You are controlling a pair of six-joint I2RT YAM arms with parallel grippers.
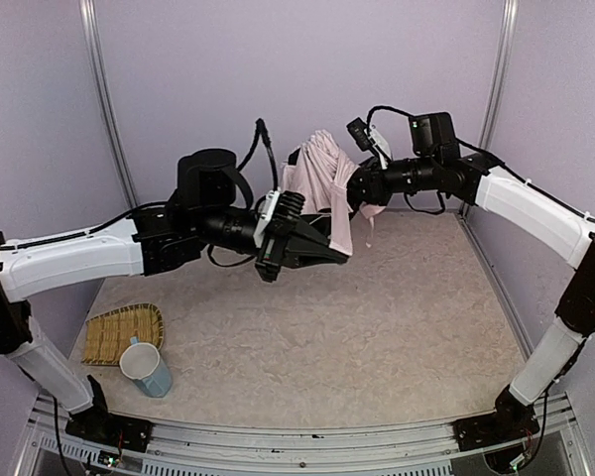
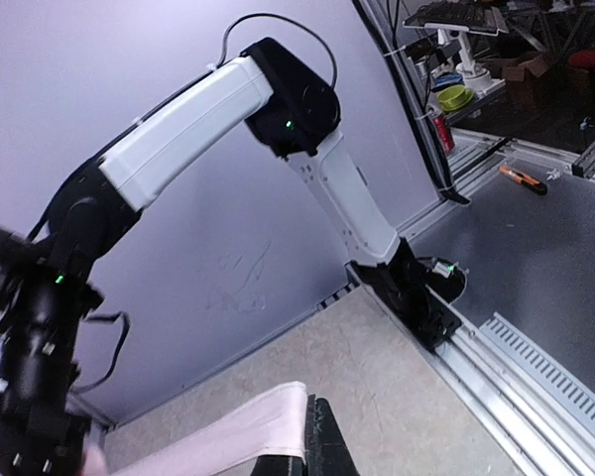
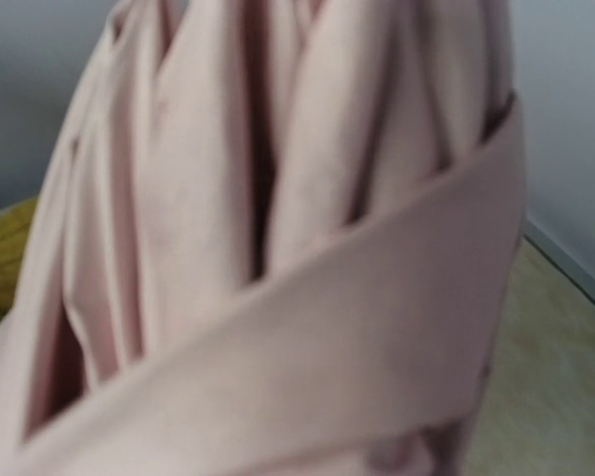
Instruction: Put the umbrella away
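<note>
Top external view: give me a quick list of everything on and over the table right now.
umbrella: one, pale pink, folded, in the air over the far middle of the table, between the two claws
woven tray: one, straw yellow, near-left corner
cup: one, light blue with a white inside, upright at the tray's near edge
table: one, beige speckled top
left arm: one, white and black, reaching in from the left
right arm: one, white and black, reaching in from the right
left claw: one, black, at the umbrella's lower fabric, grip unclear
right claw: one, black, fingers hidden in the fabric
</note>
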